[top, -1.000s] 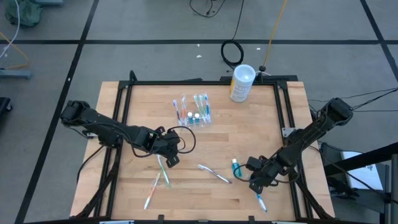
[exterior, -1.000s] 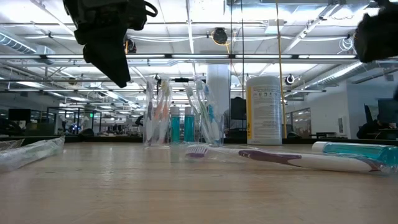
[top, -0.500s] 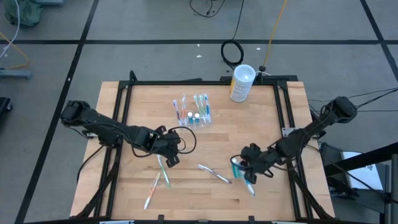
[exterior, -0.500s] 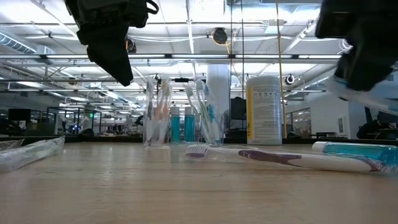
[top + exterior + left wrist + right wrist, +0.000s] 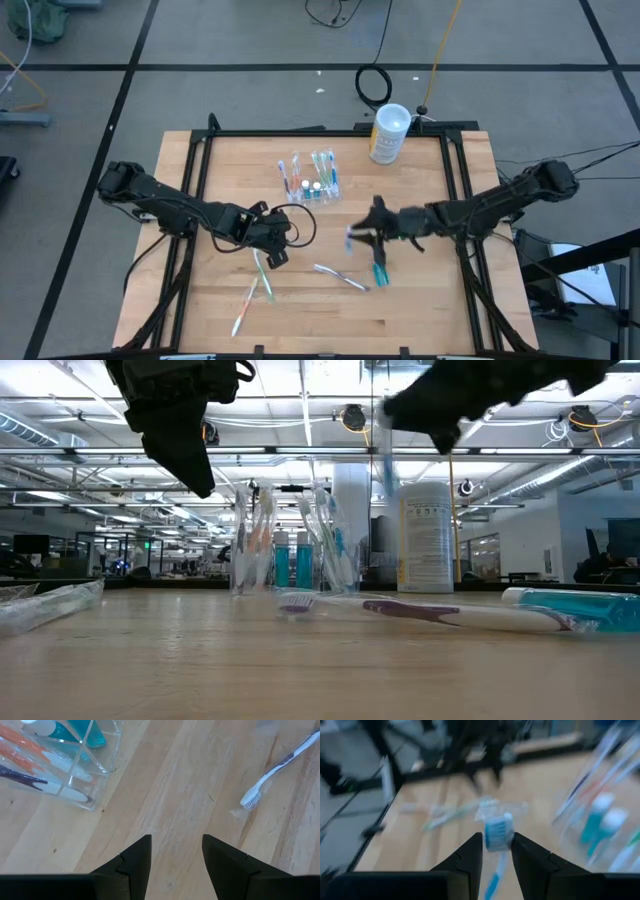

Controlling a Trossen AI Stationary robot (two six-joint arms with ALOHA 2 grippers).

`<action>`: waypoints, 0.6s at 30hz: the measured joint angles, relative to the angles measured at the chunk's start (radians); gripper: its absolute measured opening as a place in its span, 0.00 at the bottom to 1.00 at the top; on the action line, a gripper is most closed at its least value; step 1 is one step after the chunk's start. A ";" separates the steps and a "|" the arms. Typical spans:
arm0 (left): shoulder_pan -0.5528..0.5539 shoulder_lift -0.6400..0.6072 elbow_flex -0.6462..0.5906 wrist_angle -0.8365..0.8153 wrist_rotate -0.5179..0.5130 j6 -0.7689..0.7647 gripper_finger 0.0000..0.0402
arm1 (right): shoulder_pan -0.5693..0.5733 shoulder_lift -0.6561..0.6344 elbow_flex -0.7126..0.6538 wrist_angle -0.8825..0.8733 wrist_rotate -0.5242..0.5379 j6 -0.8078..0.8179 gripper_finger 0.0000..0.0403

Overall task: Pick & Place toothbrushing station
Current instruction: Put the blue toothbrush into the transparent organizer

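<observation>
The clear holder (image 5: 311,181) stands on its base at the table's far middle, with toothbrushes and teal toothpaste tubes in it. My right gripper (image 5: 360,238) hangs above the table just right of and nearer than the holder, shut on a blue-and-white toothbrush (image 5: 497,833). My left gripper (image 5: 277,252) hovers open over bare wood, near-left of the holder (image 5: 60,762). A purple-handled toothbrush (image 5: 341,277) and a teal toothpaste tube (image 5: 380,271) lie flat on the table. My right gripper pinches the toothbrush between its two fingers just behind the bristle head (image 5: 496,851). The head sticks out past the fingertips and the handle (image 5: 491,882) runs back under the gripper. The fingers come nearly level from the table's right side. The brush is lifted clear of the table.
A tall white canister (image 5: 388,133) stands at the far edge, right of the holder. Two wrapped toothbrushes (image 5: 253,291) lie near the front left. Black rails (image 5: 456,165) frame the tabletop. Bare wood lies between the holder and the loose brushes.
My right gripper has gone from the near right corner toward the holder, rising and tipping from pointing down to nearly level, with the toothbrush lifted along. The purple toothbrush has slid slightly toward the table's left.
</observation>
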 joint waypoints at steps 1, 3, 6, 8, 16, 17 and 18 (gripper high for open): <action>0.000 0.000 0.000 0.000 0.000 0.000 0.45 | -0.026 0.000 0.000 0.034 0.000 -0.025 0.23; 0.000 0.000 0.000 0.000 0.000 0.005 0.45 | -0.085 0.000 0.000 0.108 -0.001 -0.072 0.23; 0.000 0.000 0.000 0.001 -0.003 0.014 0.45 | -0.174 0.000 0.000 0.201 -0.002 -0.162 0.22; 0.001 0.000 0.000 0.001 -0.022 0.016 0.45 | -0.234 0.000 0.000 0.242 0.000 -0.204 0.20; 0.001 0.000 0.000 0.001 -0.042 0.016 0.45 | -0.444 0.005 0.001 0.236 -0.002 -0.257 0.17; 0.001 0.000 0.000 0.001 -0.042 0.018 0.45 | -0.458 0.015 0.001 0.236 -0.006 -0.257 0.17; 0.001 0.000 0.000 0.001 -0.042 0.020 0.45 | -0.470 0.025 0.001 0.234 -0.018 -0.256 0.17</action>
